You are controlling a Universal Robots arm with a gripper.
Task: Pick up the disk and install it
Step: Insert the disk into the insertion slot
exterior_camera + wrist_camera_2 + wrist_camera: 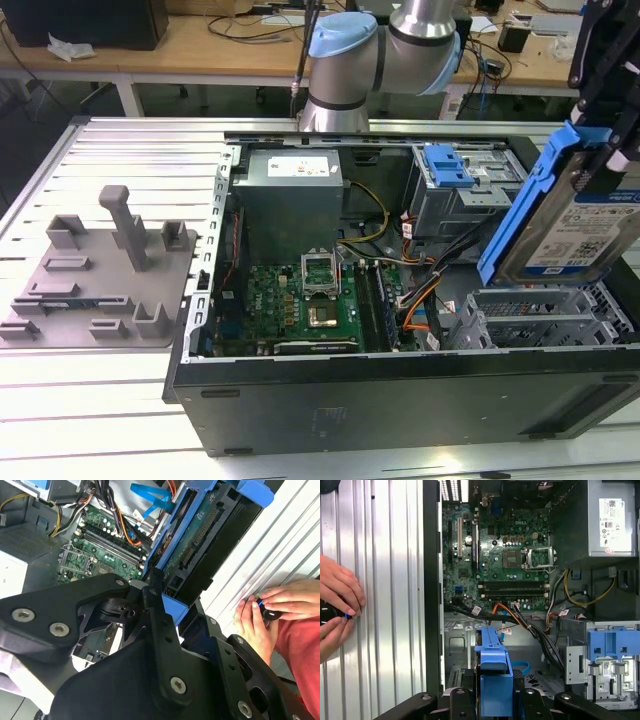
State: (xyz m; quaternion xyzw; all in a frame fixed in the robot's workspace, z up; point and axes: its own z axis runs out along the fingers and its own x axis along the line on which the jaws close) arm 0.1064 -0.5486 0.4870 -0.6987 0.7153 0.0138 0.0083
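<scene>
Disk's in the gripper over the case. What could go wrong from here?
1. The disk hangs tilted in the gripper; it may jam on the drive cage.
2. Loose cables beside the cage could snag.
3. A person's hands rest beside the case, close to the arm.

Silver disk (575, 225), blue-framed, steeply tilted, aloft above computer case (400, 385)
</scene>
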